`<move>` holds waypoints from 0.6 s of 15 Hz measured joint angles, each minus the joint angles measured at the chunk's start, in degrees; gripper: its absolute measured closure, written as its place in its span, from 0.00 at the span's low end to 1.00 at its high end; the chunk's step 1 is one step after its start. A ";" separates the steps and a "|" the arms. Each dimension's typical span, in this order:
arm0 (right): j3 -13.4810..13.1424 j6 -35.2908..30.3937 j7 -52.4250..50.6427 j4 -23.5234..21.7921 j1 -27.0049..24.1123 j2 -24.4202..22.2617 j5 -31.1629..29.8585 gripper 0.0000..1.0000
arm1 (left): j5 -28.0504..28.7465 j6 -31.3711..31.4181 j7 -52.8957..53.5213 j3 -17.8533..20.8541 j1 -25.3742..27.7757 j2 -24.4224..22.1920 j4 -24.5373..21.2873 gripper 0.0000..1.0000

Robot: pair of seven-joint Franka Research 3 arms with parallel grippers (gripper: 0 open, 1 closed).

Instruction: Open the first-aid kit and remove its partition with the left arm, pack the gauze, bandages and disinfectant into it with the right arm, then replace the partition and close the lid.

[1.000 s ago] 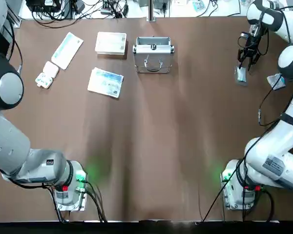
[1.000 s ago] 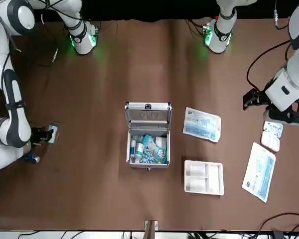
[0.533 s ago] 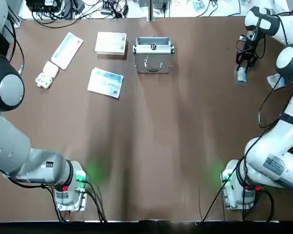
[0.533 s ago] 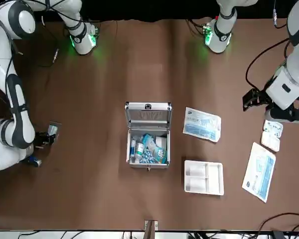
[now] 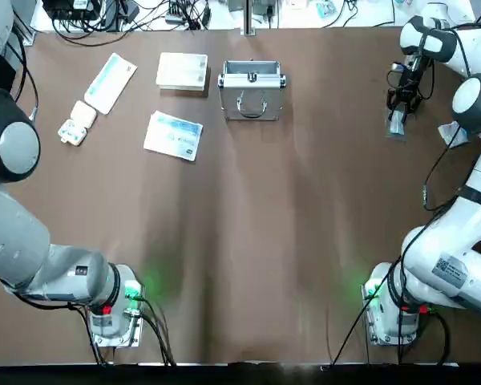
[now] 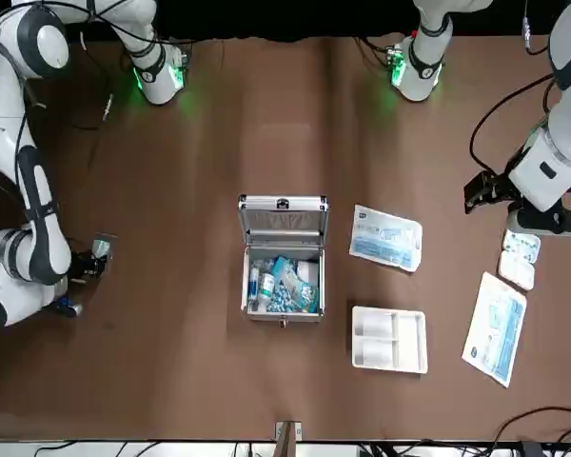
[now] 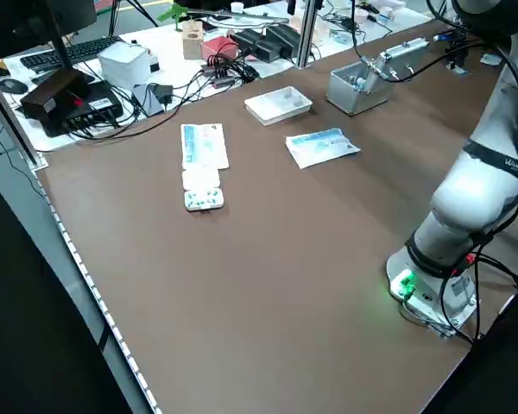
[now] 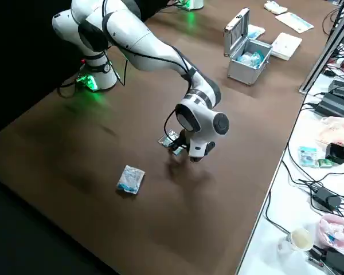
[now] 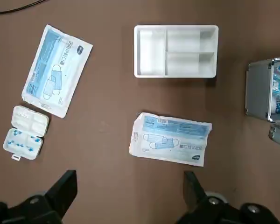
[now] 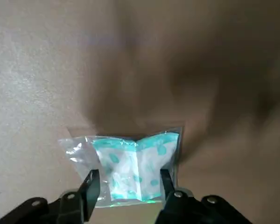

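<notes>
First-aid kit [image 6: 283, 259] sits at the far middle of the desk [image 5: 248, 224] from my bases, lid [image 6: 284, 218] raised upright on the side toward me, wire handle on its outer face. The open case holds blue-white packets and a small white bottle, the disinfectant [image 6: 255, 282], lying along one inner wall.

The partition [image 9: 176, 51] lies flat on the desk just beside the kit on my left side, apart from it, its three compartments facing up. Next out, a printed blue-white mask packet [image 9: 171, 139] lies nearer to me than the partition. Further left, a longer white-blue packet [image 9: 56, 70] and a small white pill case [image 9: 25, 132] lie close together.

My left gripper [image 9: 130, 200] hangs above this left group, fingers spread wide apart, nothing between them.

My right gripper [image 10: 127, 186] is well away from the kit, at the far right of the desk. Its fingers straddle a clear teal-and-white gauze packet [image 10: 129, 168] lying on the desk; they stand at either side of it, parted, and I cannot tell whether they touch it. Another small blue-white packet [image 8: 130, 179] lies on the desk near that gripper, further out toward the right edge.
</notes>
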 joint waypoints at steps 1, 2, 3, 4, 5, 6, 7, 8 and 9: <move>-0.01 0.00 0.00 0.00 0.00 0.07 -0.09 0.40 | 0.00 0.05 0.00 0.00 0.00 0.00 -0.02 0.00; -0.06 0.00 0.00 0.00 0.00 0.12 -0.13 0.40 | 0.00 0.08 0.00 0.00 0.00 0.00 -0.03 0.00; -0.12 0.00 0.00 0.00 0.00 0.15 -0.18 0.40 | 0.00 0.10 0.00 0.00 0.00 0.00 -0.03 0.00; -0.19 0.02 0.00 0.00 0.00 0.16 -0.23 0.41 | 0.00 0.12 0.00 0.00 0.00 0.00 -0.03 0.00; -0.24 0.11 -0.01 0.00 0.00 0.16 -0.24 0.41 | 0.00 0.13 0.00 0.00 0.00 0.00 -0.03 0.00; -0.29 0.23 -0.01 0.00 0.00 0.16 -0.27 0.44 | 0.00 0.14 0.00 0.00 0.00 0.00 -0.03 0.00; -0.32 0.31 -0.01 0.00 0.00 0.16 -0.29 0.44 | 0.00 0.15 0.00 0.00 0.00 0.01 -0.03 0.00; -0.33 0.33 -0.01 0.00 0.00 0.16 -0.31 0.45 | 0.00 0.15 0.00 0.00 0.00 0.00 -0.03 0.00; -0.33 0.34 -0.03 0.00 0.00 0.16 -0.33 0.46 | 0.00 0.16 0.00 0.00 -0.01 0.00 -0.03 0.00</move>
